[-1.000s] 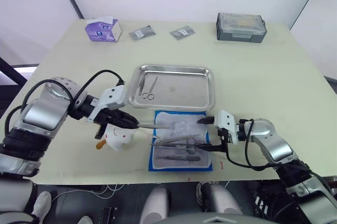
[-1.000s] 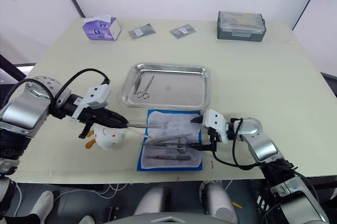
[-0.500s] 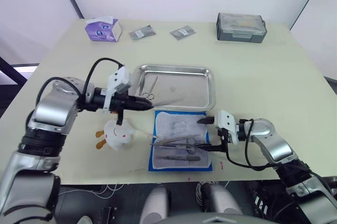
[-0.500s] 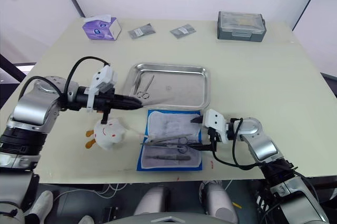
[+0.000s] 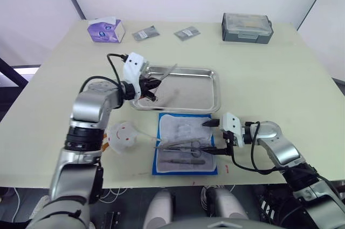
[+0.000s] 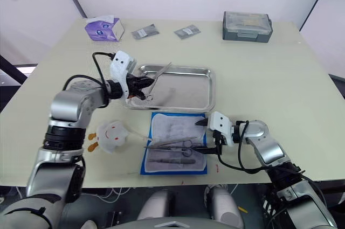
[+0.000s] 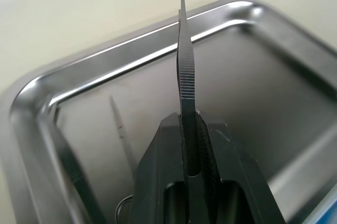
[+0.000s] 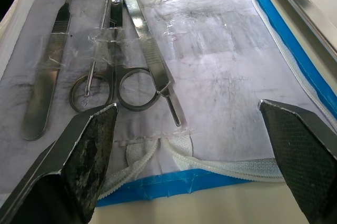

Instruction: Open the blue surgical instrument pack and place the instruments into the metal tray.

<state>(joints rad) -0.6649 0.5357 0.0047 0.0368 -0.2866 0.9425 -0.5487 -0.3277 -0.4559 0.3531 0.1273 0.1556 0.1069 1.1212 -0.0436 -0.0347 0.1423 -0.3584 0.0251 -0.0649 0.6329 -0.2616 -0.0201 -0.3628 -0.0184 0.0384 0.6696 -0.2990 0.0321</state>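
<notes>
The blue surgical instrument pack (image 5: pixel 184 171) lies open in front of the metal tray (image 5: pixel 217 90), pale lining up. Scissors (image 8: pixel 113 50), tweezers (image 8: pixel 151 55) and a flat handle (image 8: pixel 50 76) lie on the lining. My left gripper (image 5: pixel 153 84) hovers over the tray's left end, shut on a thin silver pair of tweezers (image 7: pixel 185 76) that points up and across the tray's back rim (image 7: pixel 131 50). Scissors (image 5: pixel 153 97) lie in the tray below it, partly hidden. My right gripper (image 8: pixel 187 108) stands open at the pack's right edge, with nothing between its fingers.
A white toy with orange feet (image 5: pixel 122 134) lies left of the pack. Along the table's far side stand a purple tissue box (image 5: pixel 105 29), two grey foil packets (image 5: pixel 145 34) and a grey lidded box (image 5: pixel 247 27). The table's front edge runs just below the pack.
My left gripper carried the tweezers from beside the pack's left edge up and back over the tray's left end. The right arm has not moved.
</notes>
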